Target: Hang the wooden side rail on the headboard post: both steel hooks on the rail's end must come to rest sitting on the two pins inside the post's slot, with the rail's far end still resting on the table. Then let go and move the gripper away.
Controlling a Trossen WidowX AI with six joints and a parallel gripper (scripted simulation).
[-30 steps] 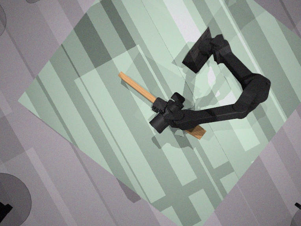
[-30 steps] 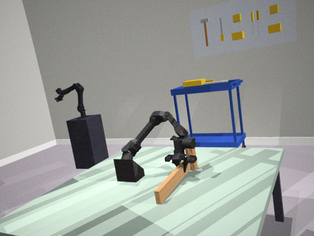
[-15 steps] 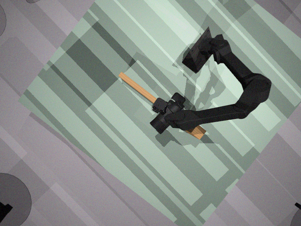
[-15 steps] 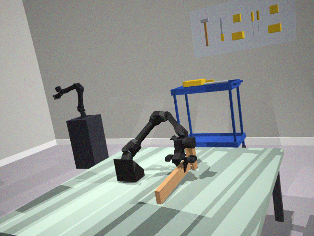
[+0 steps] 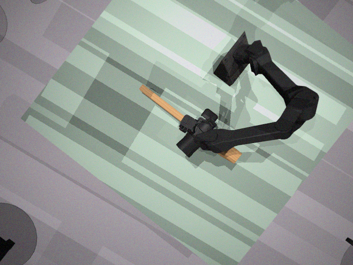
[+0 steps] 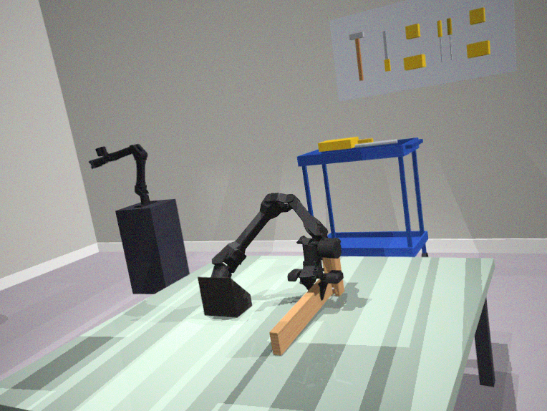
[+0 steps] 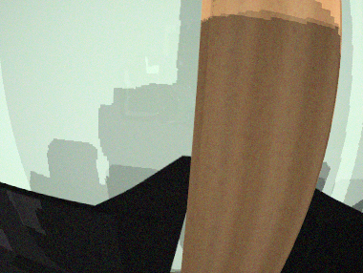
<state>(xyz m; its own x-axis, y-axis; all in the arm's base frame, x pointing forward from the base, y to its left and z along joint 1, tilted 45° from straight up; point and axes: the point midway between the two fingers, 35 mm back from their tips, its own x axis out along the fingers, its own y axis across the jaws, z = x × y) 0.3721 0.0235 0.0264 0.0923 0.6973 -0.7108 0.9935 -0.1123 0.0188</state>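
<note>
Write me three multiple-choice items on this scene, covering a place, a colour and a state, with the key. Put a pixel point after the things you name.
1. Where is the yellow block (image 6: 337, 144)?
A) on the cart's top tray
B) on the table
C) on the cart's lower tray

2. What colour is the cart (image 6: 354, 153)?
A) red
B) blue
C) green

3. How is the gripper (image 6: 321, 289)?
A) wide open, holding nothing
B) shut on the post
C) shut on the side rail (image 5: 165, 105) (image 6: 300, 316) (image 7: 263, 143)

1: A, the block lies up on the top tray.
2: B, its trays and legs are blue.
3: C, the rail runs between the fingers.
</note>
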